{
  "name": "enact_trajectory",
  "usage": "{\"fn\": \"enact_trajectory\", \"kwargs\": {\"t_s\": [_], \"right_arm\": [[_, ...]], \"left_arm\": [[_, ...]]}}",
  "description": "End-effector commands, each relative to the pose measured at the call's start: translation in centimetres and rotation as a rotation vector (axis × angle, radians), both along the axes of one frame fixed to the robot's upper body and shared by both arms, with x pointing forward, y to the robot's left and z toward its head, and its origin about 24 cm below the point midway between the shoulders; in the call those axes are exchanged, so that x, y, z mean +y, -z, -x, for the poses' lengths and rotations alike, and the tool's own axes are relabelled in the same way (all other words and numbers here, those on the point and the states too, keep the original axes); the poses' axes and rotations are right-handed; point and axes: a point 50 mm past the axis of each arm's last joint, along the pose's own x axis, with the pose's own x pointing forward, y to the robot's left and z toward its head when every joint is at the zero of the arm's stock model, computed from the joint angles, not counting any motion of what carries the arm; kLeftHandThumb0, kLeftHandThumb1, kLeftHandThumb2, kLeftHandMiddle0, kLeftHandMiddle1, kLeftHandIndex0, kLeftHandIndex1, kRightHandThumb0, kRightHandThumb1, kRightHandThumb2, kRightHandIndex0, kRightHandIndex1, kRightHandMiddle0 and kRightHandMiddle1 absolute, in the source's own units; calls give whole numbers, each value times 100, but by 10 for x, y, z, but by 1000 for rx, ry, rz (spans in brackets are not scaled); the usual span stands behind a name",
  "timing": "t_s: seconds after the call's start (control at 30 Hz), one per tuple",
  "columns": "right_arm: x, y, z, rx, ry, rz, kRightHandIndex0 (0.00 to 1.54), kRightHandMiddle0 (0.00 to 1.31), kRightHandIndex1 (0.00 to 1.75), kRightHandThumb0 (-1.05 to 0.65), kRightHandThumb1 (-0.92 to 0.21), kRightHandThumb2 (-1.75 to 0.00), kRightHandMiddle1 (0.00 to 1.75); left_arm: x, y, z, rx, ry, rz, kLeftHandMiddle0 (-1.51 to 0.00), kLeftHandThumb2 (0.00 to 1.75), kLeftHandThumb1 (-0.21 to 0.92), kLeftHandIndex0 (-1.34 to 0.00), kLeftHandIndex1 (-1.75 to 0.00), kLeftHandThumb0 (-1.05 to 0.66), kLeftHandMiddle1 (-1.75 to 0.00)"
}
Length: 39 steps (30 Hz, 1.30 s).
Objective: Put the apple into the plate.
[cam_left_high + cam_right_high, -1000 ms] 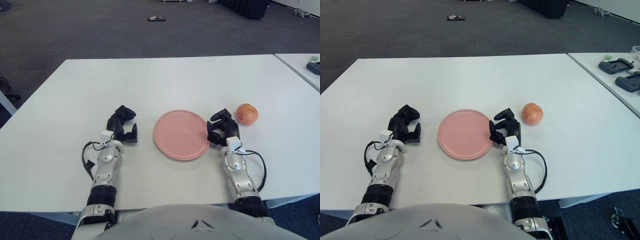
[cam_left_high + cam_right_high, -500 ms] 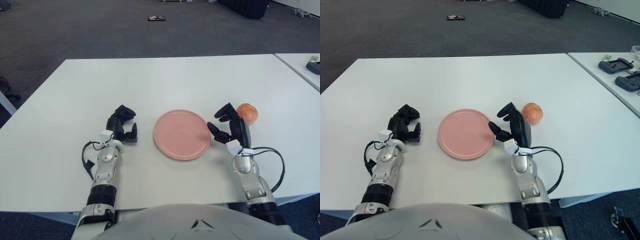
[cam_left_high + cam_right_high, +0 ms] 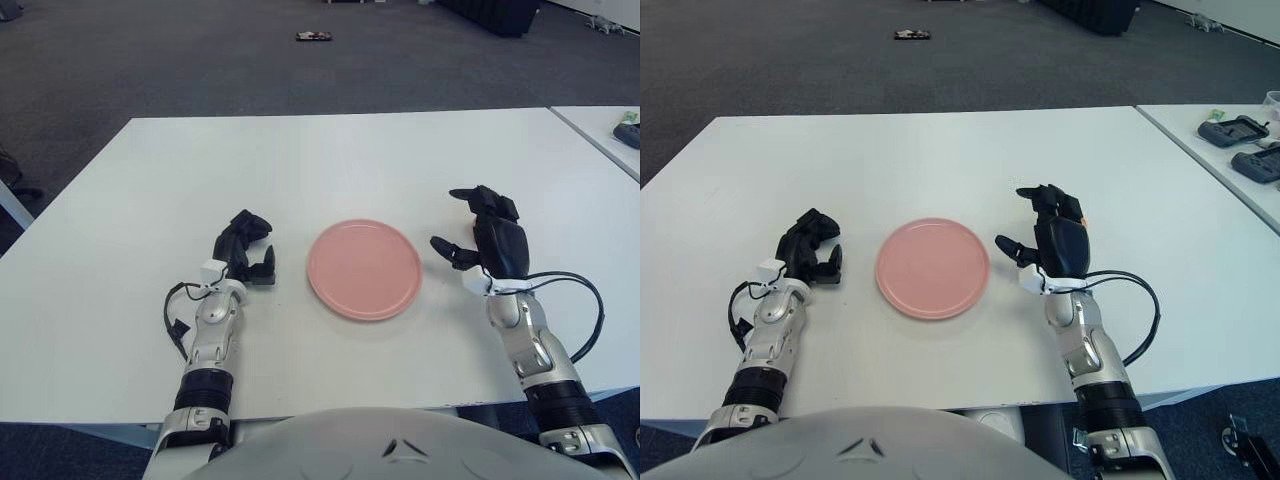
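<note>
Both hands flank the plate point(image 3: 363, 268); right hand point(image 3: 496, 241) fingers spread over the hidden apple.

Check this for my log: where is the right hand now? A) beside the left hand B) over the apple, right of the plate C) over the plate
B: the right hand covers the apple, right of the bare plate.
</note>
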Motion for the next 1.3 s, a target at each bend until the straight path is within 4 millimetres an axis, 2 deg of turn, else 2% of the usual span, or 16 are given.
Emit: {"fn": "enact_trajectory", "kwargs": {"t_s": [0.0,0.1,0.27,0.57,0.87,1.27], "right_arm": [[1,-16,-8,-24,52,28,0,0,0,-75,-40,-93,25],[0,-19,-12,-11,108,43,0,0,0,-79,-39,-92,9],[-3,-27,-29,11,181,46,0,0,0,-88,-41,-86,1],[-12,-30,-36,93,257,51,0,0,0,-102,-45,-75,0],[-20,-34,-43,184,335,44,0,0,0,-104,-42,-72,0],[-29,-35,-47,347,344,60,0,0,0,-98,-40,-73,0]], "left_arm": [[-1,20,14,116,-2,7,-92,175,-9,-73,-165,-1,-175],[-1,20,15,116,-2,12,-92,175,-9,-73,-165,-1,-175],[-1,20,15,120,-5,13,-92,175,-9,-73,-165,-1,-175],[-1,21,16,124,-13,19,-92,175,-9,-73,-164,-1,-175],[0,21,18,125,-15,13,-92,175,-9,-73,-165,-1,-175],[0,22,20,127,-10,3,-92,175,-8,-72,-166,-1,-175]]}}
